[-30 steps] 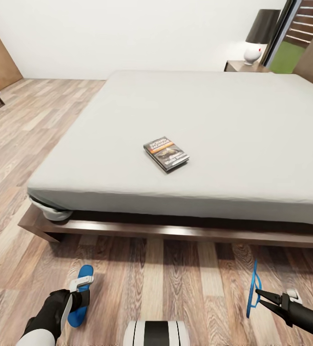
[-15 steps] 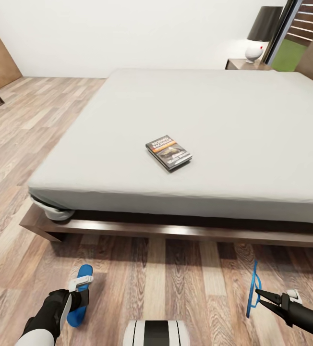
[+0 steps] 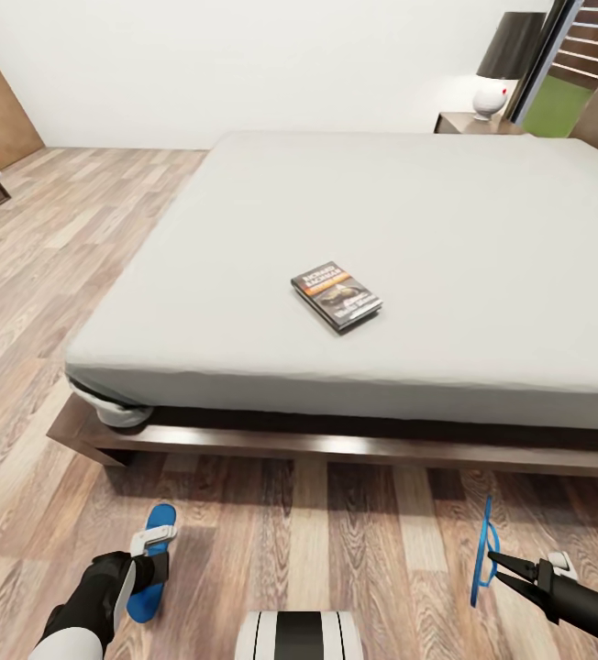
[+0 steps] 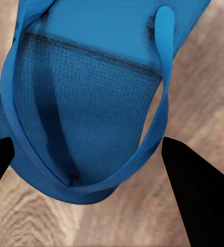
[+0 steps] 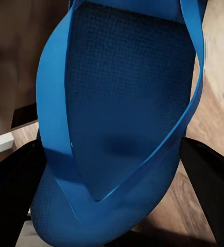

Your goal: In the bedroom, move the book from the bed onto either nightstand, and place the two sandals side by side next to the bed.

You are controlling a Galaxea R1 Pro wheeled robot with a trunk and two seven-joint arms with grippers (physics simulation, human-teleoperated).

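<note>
The book (image 3: 337, 295) is a thin paperback with a dark cover, an orange band under white lettering and a dim photo below; it lies flat and slightly skewed on the pale grey mattress of the bed (image 3: 244, 266), near the foot edge and well apart from the headboard end. The bed's dark brown wooden frame (image 3: 354, 446) runs along the plank floor (image 3: 60, 238), with a bit of rumpled sheet hanging at the near corner. On the floor side of that frame are the two bright blue sandals: the left sandal (image 3: 151, 567) is held off the floor by the left gripper (image 3: 152, 550), and in the left wrist view its textured footbed (image 4: 86, 103) and thin strap show between the two dark fingers (image 4: 196, 190), which stand wide on either side of it, holding it. The right sandal (image 3: 484, 550) is turned up on edge, off the floor, gripped across its strap by the right gripper (image 3: 496, 561), whose fingers (image 5: 214, 180) stand wide on either side of it. Beyond the bed's far corner stands a nightstand (image 3: 469, 122) carrying a white lamp (image 3: 505, 69) with a dark shade, beside a dark-framed window (image 3: 565, 73). A brown door (image 3: 1, 101) sits at the wall well away from the bed
</note>
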